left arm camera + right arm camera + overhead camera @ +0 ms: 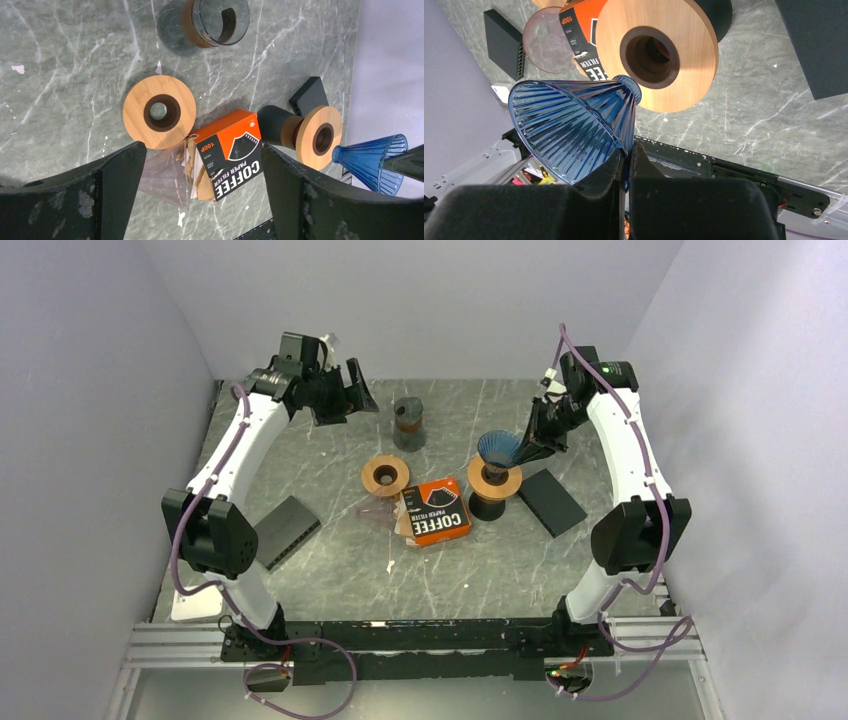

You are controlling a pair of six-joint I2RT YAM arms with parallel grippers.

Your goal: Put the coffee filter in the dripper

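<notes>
My right gripper point(532, 448) is shut on the rim of a blue ribbed glass dripper cone point(498, 448). It holds the cone tilted just above a round wooden holder point(494, 478) on a black base, cone tip near the holder's hole point(650, 51). The cone also shows in the right wrist view point(574, 127) and the left wrist view point(372, 161). An orange and black coffee filter box point(436, 511) lies mid-table with brown paper filters point(200, 170) and a clear bag spilling from its left end. My left gripper point(352, 392) is open and empty, high at the back left.
A second wooden ring holder point(385, 476) lies left of the box. A dark glass carafe point(408, 422) stands at the back. Black blocks lie at the left point(285, 531) and right point(551, 501). Walls close in on both sides.
</notes>
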